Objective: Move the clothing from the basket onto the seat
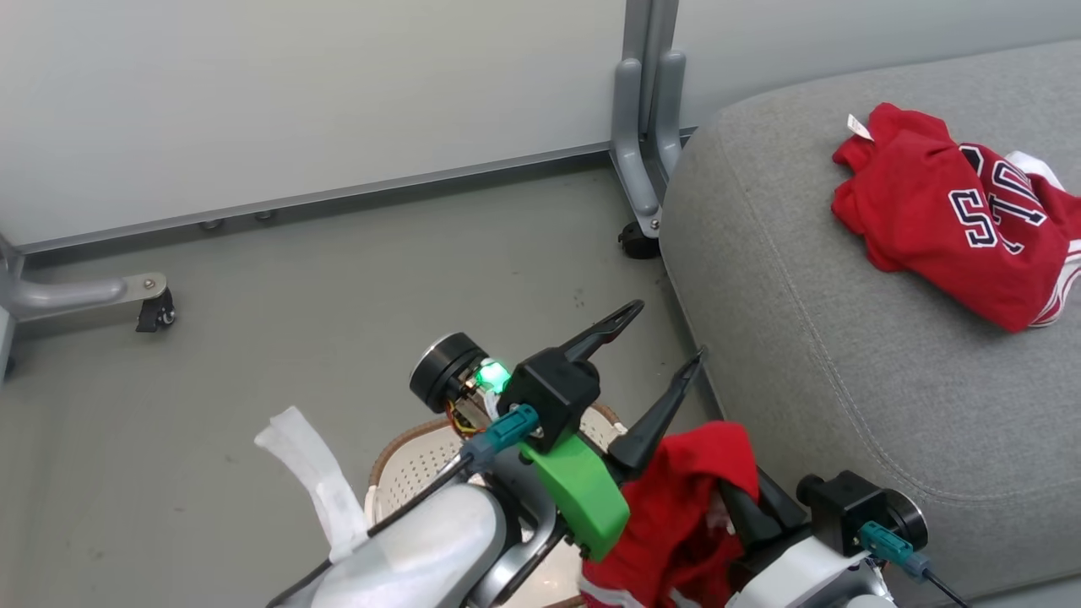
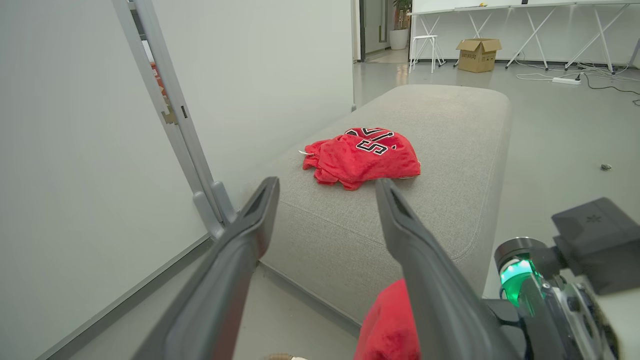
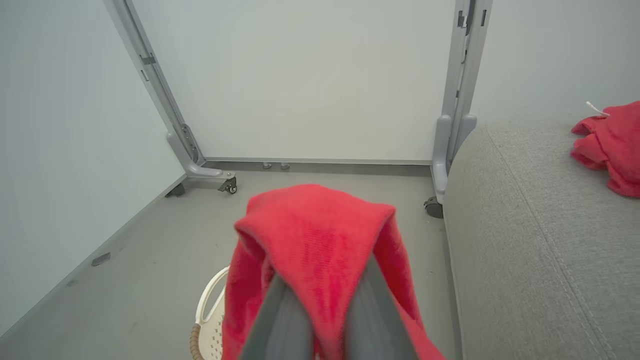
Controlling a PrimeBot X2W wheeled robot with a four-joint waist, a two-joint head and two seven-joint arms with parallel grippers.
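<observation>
Floor (image 1: 338, 295): grey and smooth; it carries the partition feet, the seat and the basket.
Partition panels (image 1: 296, 101): pale upright boards in grey frames, standing behind the scene on a caster (image 1: 156, 311) at the left and another at the seat's corner.
Seat (image 1: 844, 338): large grey upholstered cushion with a rounded edge and a stitched seam, at the right in the head view.
Lettered garment (image 1: 946, 219): bright red with navy-and-white block characters, lying crumpled on top of the seat, well apart from both pincers. It is also seen from the left wrist (image 2: 362, 157).
Second garment (image 1: 684, 507): plain red cloth raised off the floor, draped over the right pincer's fingers. It hangs over the basket and beside the seat's front corner, not on the seat.
Basket (image 1: 414, 460): cream perforated plastic with a brown woven-look rim, on the floor under the left arm and largely hidden by it. What lies inside cannot be told.
Left pincer (image 1: 667, 331): fingers spread wide with nothing between them, held above the basket. They point toward the seat, and the nearer finger is just beside the second garment.
Right pincer (image 3: 322, 305): clenched on the second garment, fingers close together with their tips buried in the cloth.
Tag (image 1: 859, 127): small and white, at the lettered garment's upper corner.
</observation>
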